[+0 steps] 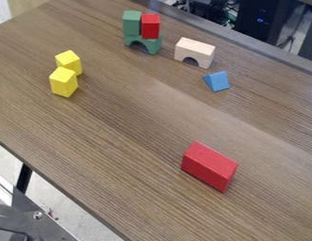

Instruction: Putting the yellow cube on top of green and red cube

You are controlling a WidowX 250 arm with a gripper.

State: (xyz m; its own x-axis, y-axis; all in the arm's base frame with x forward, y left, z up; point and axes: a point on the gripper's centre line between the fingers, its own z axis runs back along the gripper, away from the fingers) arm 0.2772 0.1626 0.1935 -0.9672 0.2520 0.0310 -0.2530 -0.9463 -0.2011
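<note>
I can't tell the state of the gripper from my feed, neither how wide it is nor whether it has hold of anything. Two yellow blocks on the table, left side of my view: near yellow block and far yellow block. The near one overlaps the far one from this angle, so I can't call touching vs. small gap. Can't tell which of the two is the task cube either. Both are well apart from the green/red stack. Stack sits near the far edge: green arch at the bottom, opening down, with green block and small red block side by side on top of it, green on the left in my view, red on the right. Both are upright, tops at roughly the same level. Right of the stack I have a pale wooden arch, opening down, and just past it toward the camera a blue wedge. Big red block is on the near right part of the table, long side running diagonally, well apart from the rest. Dark metal part with a bolt head at my lower left corner, beside a black table leg. Cables and dark equipment behind the far edge.
</note>
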